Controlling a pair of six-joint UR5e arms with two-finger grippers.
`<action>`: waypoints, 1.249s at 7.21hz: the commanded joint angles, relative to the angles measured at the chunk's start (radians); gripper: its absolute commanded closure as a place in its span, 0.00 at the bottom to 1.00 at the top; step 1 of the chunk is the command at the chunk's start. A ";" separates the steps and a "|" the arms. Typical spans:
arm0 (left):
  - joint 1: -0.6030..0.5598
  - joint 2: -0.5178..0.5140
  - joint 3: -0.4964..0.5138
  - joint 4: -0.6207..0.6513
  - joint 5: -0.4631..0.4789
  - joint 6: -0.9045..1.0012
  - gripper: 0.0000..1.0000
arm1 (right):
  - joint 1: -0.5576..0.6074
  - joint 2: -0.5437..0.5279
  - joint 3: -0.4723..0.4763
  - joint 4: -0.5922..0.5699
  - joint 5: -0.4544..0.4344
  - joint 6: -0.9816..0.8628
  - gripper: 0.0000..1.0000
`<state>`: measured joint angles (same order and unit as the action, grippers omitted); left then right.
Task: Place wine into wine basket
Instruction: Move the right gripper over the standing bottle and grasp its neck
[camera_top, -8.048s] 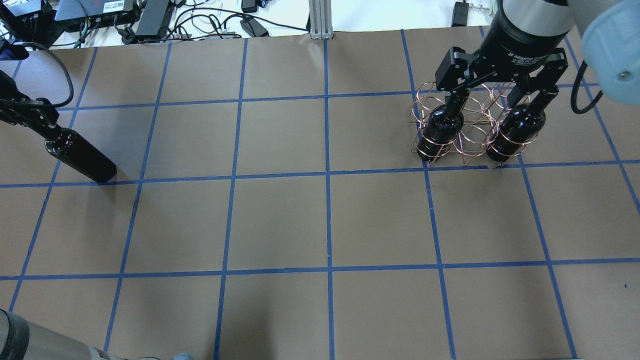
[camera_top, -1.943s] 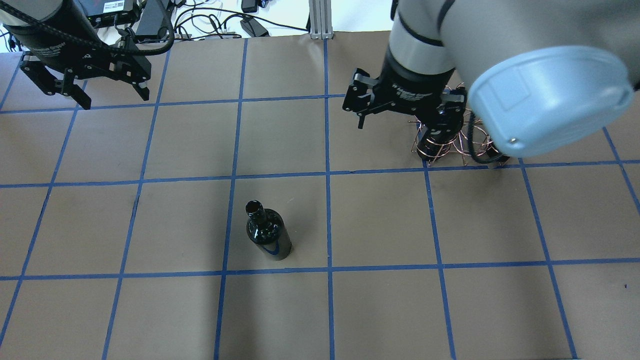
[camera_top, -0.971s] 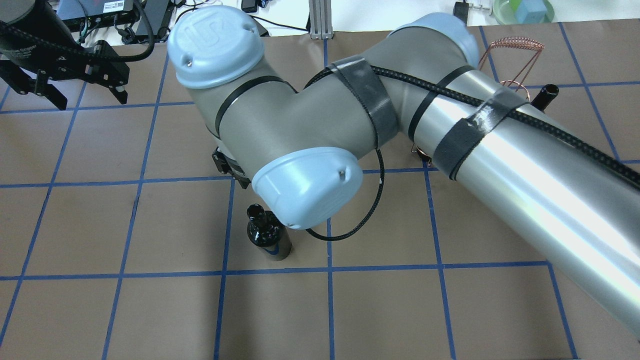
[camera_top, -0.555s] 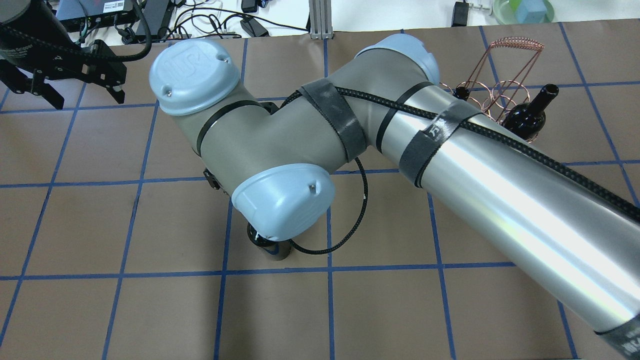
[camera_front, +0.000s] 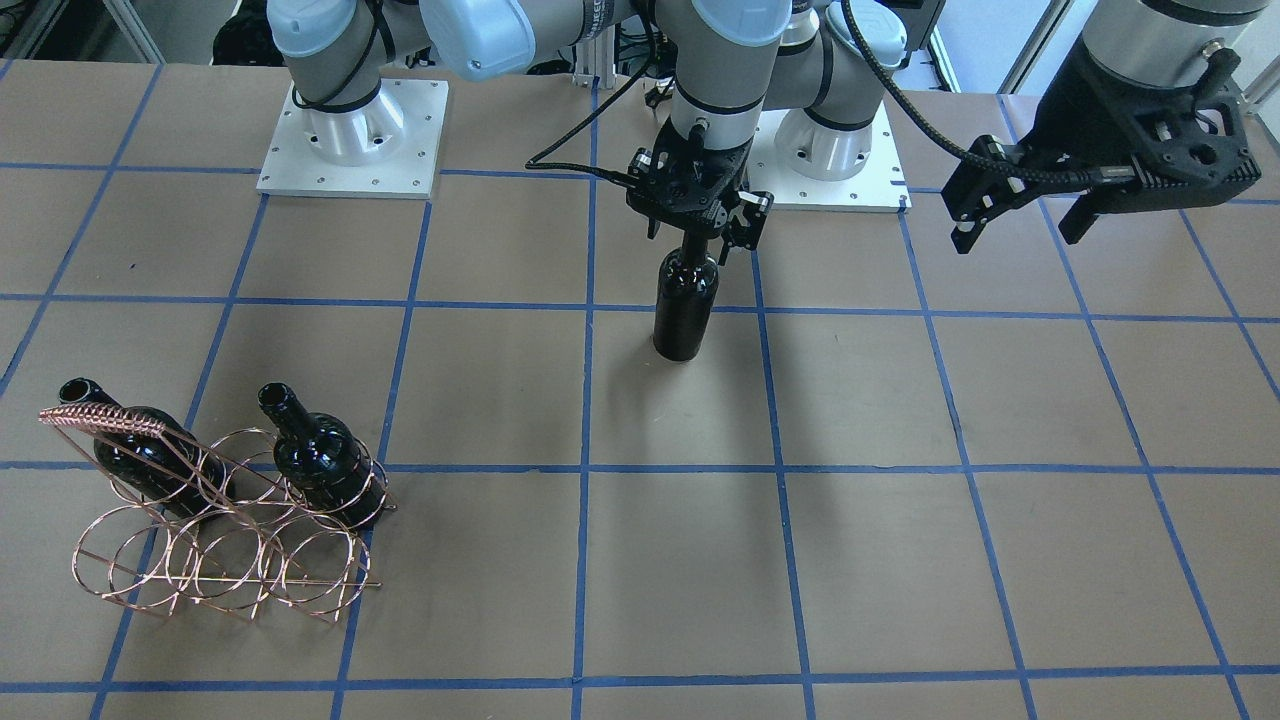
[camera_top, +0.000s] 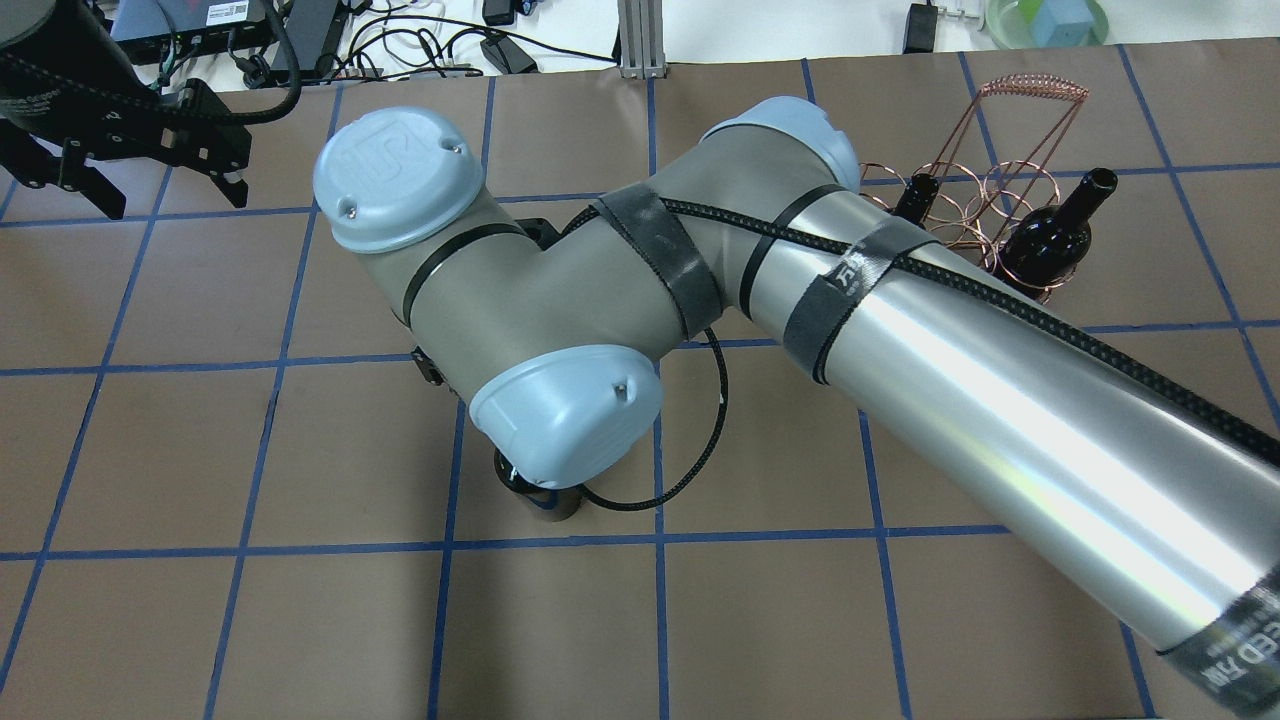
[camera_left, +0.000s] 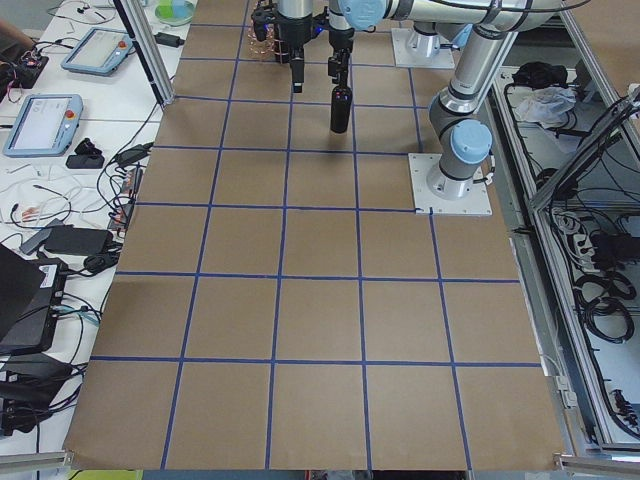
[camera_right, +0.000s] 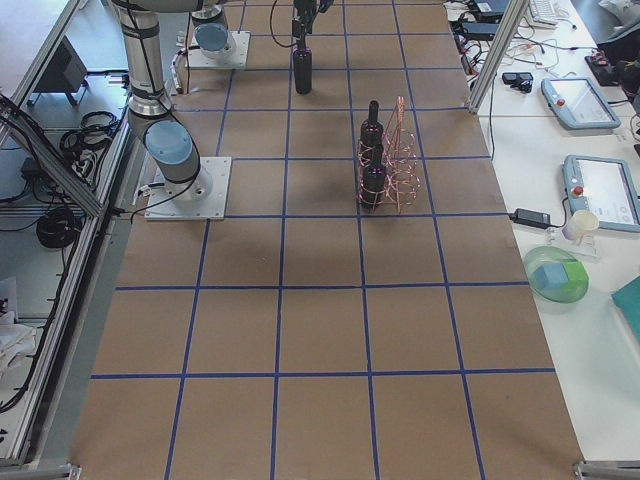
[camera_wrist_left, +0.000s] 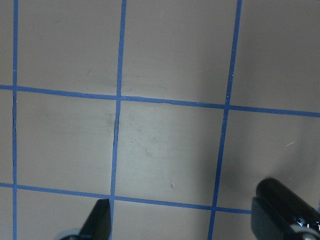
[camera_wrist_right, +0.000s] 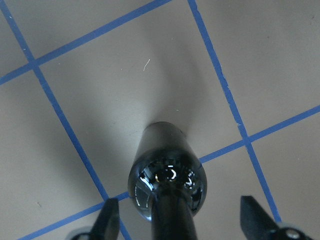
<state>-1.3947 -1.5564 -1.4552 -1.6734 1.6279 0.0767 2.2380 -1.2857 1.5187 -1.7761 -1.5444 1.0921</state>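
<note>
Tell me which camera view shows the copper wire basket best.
The exterior front-facing view: the copper wire basket is whole and unobstructed, both ring rows visible. Overhead, the right arm covers part of it. The side views show it small. Wrist views miss it.

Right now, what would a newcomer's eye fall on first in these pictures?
The right arm stretched across the middle of the table, its open right gripper straddling the neck of the upright black wine bottle. Next, the copper wine basket on the robot's right, with two more bottles in its outer rings and the middle one empty.
</note>
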 joint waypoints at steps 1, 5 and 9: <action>0.000 0.002 -0.004 -0.002 0.001 0.000 0.00 | 0.000 0.000 0.003 0.000 0.003 0.005 0.40; -0.004 0.006 -0.017 0.000 0.000 0.000 0.00 | 0.003 0.008 0.003 0.000 0.026 0.011 0.55; -0.015 0.007 -0.024 0.000 -0.008 0.000 0.00 | 0.005 0.008 0.003 0.000 0.027 0.011 0.69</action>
<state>-1.4089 -1.5494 -1.4753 -1.6741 1.6200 0.0757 2.2416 -1.2788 1.5217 -1.7764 -1.5175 1.1033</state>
